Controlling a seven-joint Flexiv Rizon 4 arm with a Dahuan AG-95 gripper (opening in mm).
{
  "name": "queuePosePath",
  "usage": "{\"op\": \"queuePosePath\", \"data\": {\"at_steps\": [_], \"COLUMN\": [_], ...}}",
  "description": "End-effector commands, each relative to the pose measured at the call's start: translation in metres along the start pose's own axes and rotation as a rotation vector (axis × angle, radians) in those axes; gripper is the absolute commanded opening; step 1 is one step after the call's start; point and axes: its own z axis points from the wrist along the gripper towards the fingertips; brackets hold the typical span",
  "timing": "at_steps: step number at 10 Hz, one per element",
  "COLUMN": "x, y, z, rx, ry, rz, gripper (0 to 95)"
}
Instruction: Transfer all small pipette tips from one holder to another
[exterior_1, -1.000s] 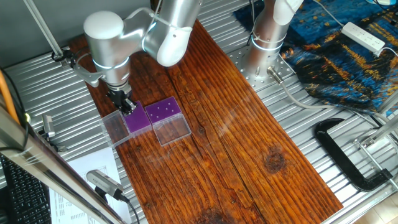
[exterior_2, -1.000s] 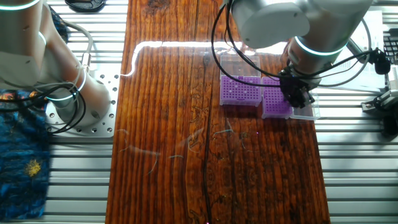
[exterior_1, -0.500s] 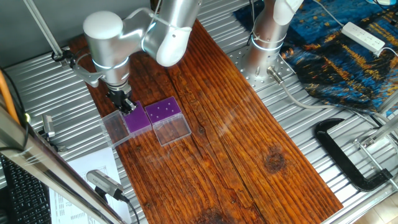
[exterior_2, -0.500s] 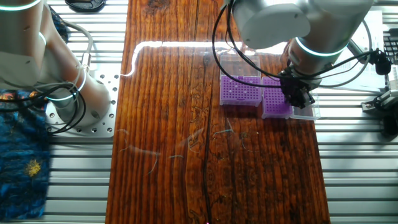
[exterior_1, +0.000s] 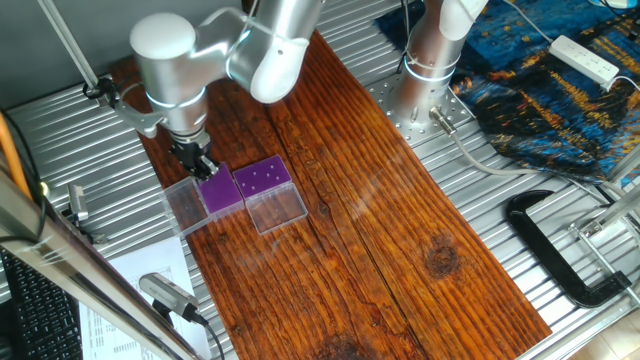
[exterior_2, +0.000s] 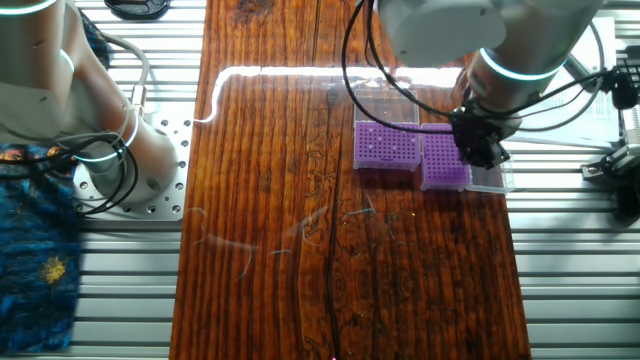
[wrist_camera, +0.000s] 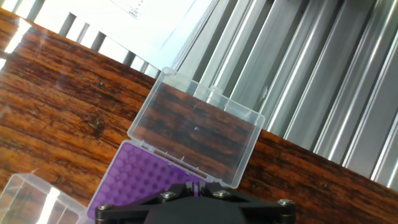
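Note:
Two holders with purple perforated tops stand side by side on the wooden board, their clear lids hinged open. The right holder (exterior_1: 264, 180) (exterior_2: 386, 146) carries several small pipette tips (exterior_1: 262, 177), seen as pale dots. The left holder (exterior_1: 224, 196) (exterior_2: 444, 163) (wrist_camera: 140, 179) shows no dots that I can make out. My gripper (exterior_1: 206, 169) (exterior_2: 481, 154) (wrist_camera: 196, 186) hangs just above the far edge of that left holder, by its lid hinge. The jaws stand almost together with only a sliver of purple showing between them. I see no tip in them.
The left holder's open lid (wrist_camera: 196, 134) lies flat on the board beyond the fingers, near the board's edge and the ribbed metal table (wrist_camera: 323, 74). The other lid (exterior_1: 279, 210) lies in front of its holder. A black clamp (exterior_1: 560, 250) and a second robot base (exterior_1: 425, 80) stand off the board.
The arm has risen slightly, staying over the same holder. The holders and lids have not moved.

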Motion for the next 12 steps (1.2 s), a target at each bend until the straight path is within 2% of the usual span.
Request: {"op": "queuePosePath", "data": {"at_steps": [1,5,6,8,12], "x": [0.001,0.009,0.012,0.024,0.042], "y": [0.002,0.010,0.013,0.029,0.035], "z": [-0.011,-0.040,-0.043,-0.040,-0.029], "rx": [-0.001,-0.015,-0.019,-0.032,-0.037], "ry": [0.008,0.042,0.043,0.042,0.042], "rz": [-0.013,-0.038,-0.033,-0.003,-0.013], "gripper": [0.0,0.0,0.0,0.0,0.0]}}
